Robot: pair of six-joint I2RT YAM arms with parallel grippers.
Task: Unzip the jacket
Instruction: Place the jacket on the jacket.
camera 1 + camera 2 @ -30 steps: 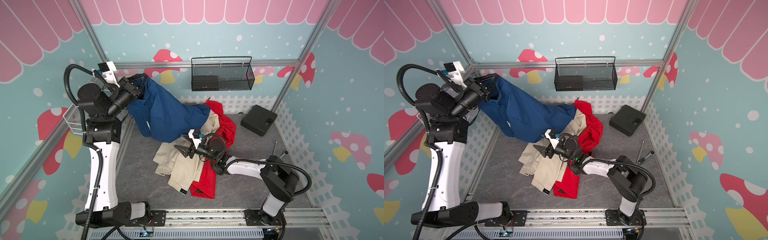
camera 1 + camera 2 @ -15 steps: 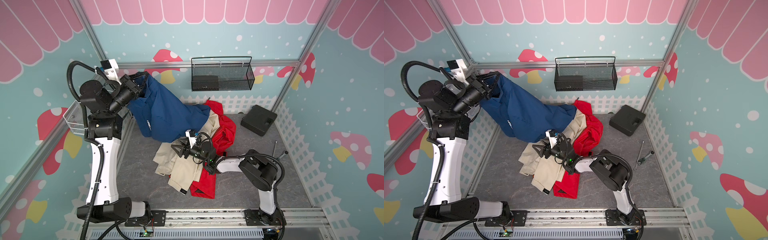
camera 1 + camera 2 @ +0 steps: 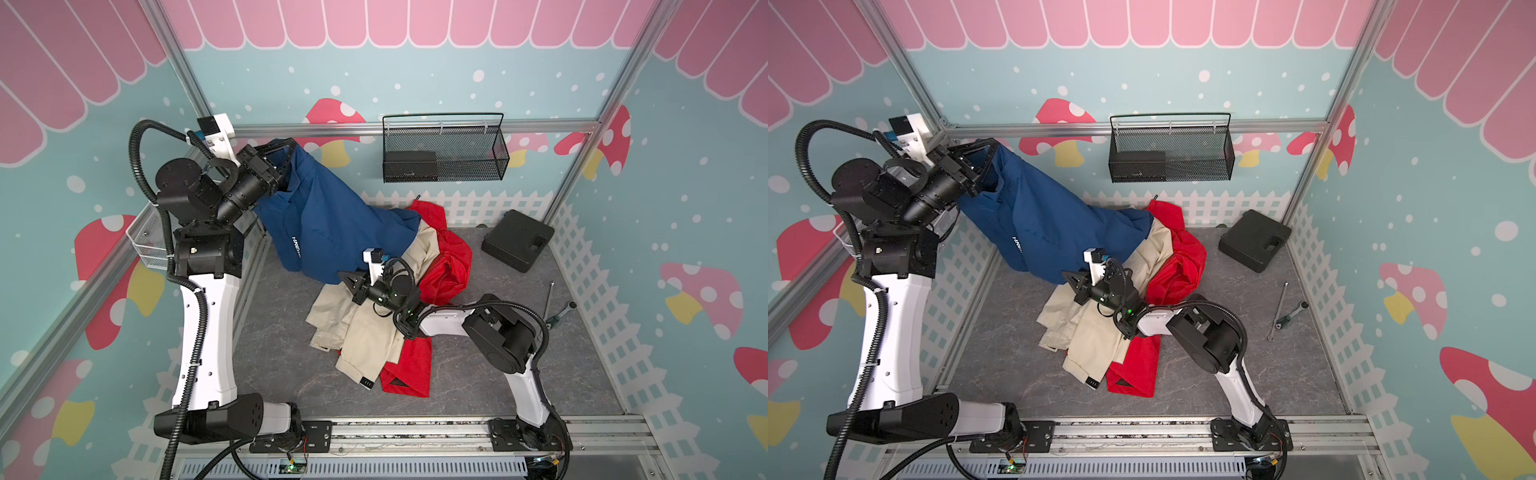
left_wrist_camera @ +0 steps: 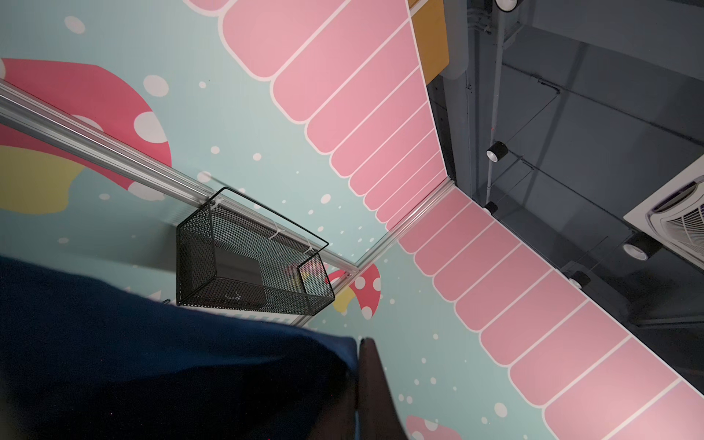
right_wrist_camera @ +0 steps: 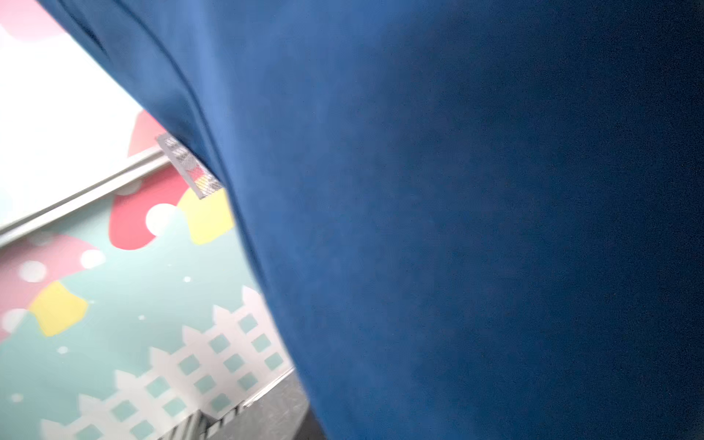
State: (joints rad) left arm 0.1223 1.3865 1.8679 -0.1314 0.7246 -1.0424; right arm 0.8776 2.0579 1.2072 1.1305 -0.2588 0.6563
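While left end effector (image 3: 286,154) clamps blue jacket (image 3: 332,220) collar high, right end effector (image 3: 351,286) closed at hem, catch unclear. Next: secure zipper pull, drag down.

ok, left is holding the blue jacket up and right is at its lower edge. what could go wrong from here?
1. No zipper pull shows in any view. The right end effector, shut at the lower edge of the blue jacket, may have only cloth, or nothing.
2. The left end effector pinches just the top edge, so a hard downward pull could slip it.
3. The jacket's far end lies on the beige garment and red garment, which may drag along.
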